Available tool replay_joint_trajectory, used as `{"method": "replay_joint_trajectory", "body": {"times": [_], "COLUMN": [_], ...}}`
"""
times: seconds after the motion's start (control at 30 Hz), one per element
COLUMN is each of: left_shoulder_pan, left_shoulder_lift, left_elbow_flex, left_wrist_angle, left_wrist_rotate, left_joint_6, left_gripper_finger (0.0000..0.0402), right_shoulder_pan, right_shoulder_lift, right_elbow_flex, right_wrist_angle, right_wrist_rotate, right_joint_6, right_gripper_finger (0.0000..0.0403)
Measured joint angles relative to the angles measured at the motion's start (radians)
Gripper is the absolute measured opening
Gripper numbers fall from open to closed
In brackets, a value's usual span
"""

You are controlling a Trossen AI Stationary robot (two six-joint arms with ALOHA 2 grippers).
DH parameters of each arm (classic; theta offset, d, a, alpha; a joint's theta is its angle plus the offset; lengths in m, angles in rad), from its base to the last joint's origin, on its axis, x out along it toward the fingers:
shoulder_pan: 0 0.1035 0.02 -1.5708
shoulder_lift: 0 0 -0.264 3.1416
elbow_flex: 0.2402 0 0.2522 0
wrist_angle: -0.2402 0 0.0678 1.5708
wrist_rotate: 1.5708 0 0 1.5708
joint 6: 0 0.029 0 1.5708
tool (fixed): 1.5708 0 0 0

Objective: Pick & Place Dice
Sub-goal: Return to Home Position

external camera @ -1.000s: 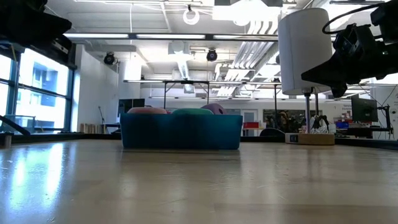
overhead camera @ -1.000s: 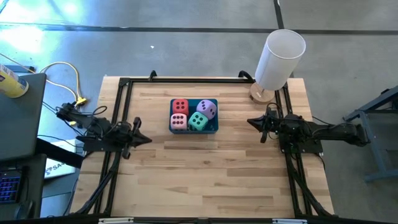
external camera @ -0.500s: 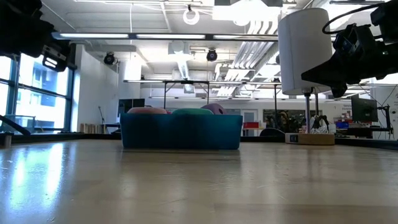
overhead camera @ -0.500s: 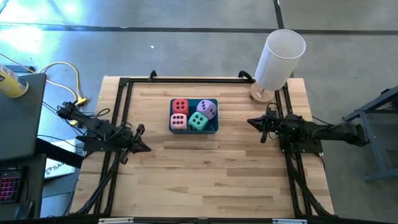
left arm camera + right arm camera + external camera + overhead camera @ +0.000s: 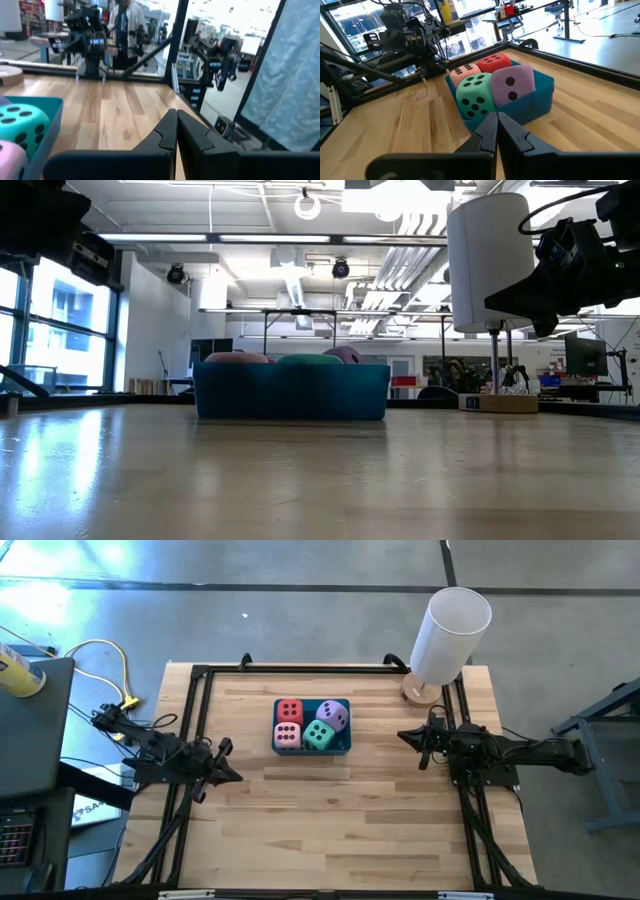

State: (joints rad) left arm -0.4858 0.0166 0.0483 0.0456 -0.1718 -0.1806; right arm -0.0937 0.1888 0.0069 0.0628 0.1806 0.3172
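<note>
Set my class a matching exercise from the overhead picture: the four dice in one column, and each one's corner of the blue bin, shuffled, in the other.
Column 1
1. red die
2. pink die
3. purple die
4. teal-green die

Column 2 (corner of the blue bin, as seen in the high view)
A. lower right
B. upper left
C. upper right
D. lower left

Pairs: 1-B, 2-D, 3-C, 4-A.

Extra note for the class: the left gripper and the right gripper are both shut and away from the bin.

An industrial lab: exposed ceiling ducts (image 5: 415, 255), concrete floor (image 5: 300, 620), distant workbenches (image 5: 300, 312).
</note>
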Motion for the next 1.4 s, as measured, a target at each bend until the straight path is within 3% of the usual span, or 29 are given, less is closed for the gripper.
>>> {"method": "replay_joint_trajectory", "body": {"times": [1.4], "left_shoulder_pan": [0.000], "left_shoulder_lift": [0.000], "left_elbow_flex": [0.004], "left_wrist_angle": [0.026], "left_wrist_rotate": [-0.001], "left_joint_6": [0.000], "left_gripper_finger": [0.0000], "right_shoulder_pan": [0.000], "right_shoulder_lift": [0.000], "right_elbow_flex": [0.000], "right_wrist_angle": [0.000], "right_wrist_rotate": [0.000], "right_joint_6": [0.000], "right_gripper_finger": [0.0002]}}
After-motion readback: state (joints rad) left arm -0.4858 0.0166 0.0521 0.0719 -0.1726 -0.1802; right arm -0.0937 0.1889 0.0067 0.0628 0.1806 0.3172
